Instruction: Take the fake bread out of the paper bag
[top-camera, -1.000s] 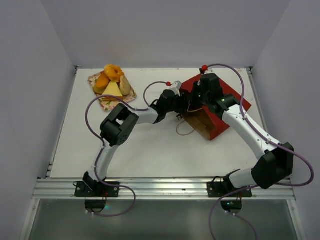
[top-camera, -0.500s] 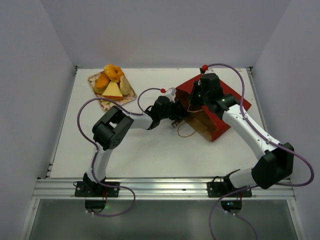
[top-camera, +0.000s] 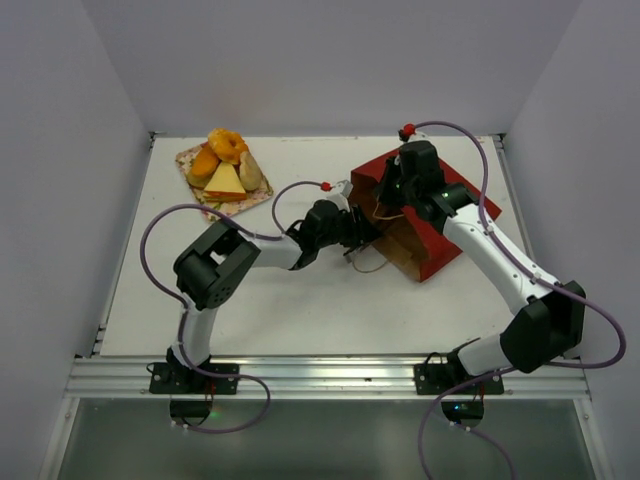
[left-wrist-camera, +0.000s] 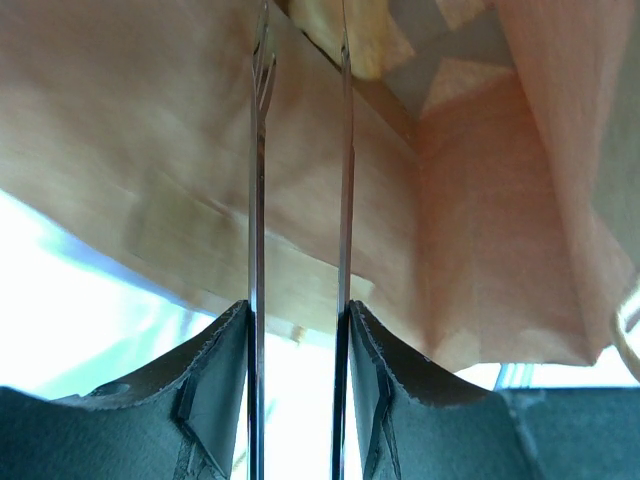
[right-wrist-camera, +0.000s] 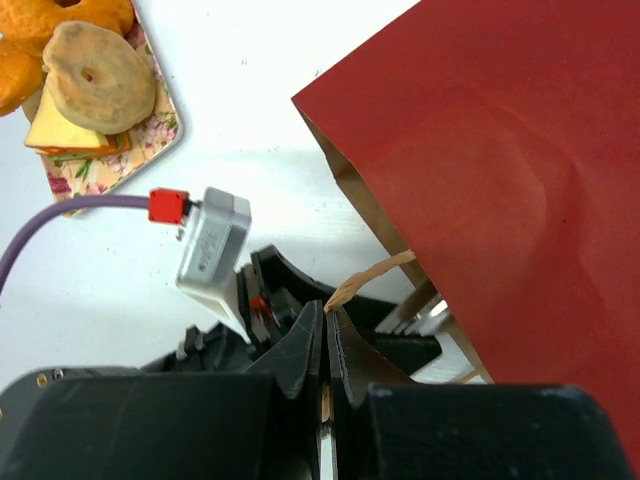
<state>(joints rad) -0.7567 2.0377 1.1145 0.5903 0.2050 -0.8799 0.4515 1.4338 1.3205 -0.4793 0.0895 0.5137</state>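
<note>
paper bag: matt red paper, brown inside | table: matt white

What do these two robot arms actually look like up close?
The left arm and right arm are white tubes with chunky black joints. A purple cable with a red plug loops along each. The left gripper has thin metal blades; the right gripper has black fingers.

The left arm's elbow swings down and outward toward the near left, and its purple cable bulges into a wider loop. The left gripper slides along the mouth of the large dark-red paper bag. The right gripper shifts slightly up and left, and the bag's upper left edge follows.
</note>
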